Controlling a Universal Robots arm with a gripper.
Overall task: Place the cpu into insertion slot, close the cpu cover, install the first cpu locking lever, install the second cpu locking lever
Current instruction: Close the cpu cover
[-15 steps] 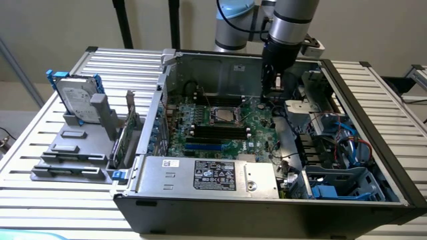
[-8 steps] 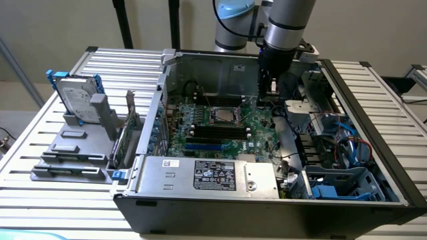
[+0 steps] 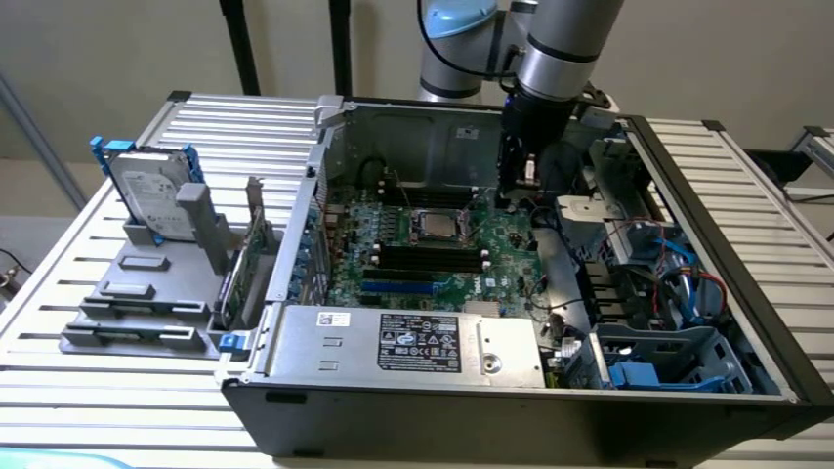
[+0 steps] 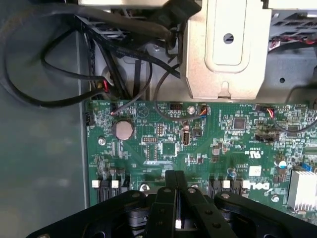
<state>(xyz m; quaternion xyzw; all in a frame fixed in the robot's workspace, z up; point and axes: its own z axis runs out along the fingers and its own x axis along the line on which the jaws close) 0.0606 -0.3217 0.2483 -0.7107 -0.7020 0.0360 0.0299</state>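
One gripper (image 3: 515, 193), fingers (image 4: 167, 206) pinched shut, inside the open computer case (image 3: 521, 422), over the green motherboard (image 3: 498, 244), just beside the insertion slot (image 3: 437, 227), on its exterior view's right

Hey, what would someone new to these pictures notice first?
An open computer case lies on a slatted table, its green motherboard exposed, the silver CPU socket near its middle. A grey robot arm reaches down into it, gripper shut over the board. At the exterior view's left, a hard drive stands upright in a grey holder.
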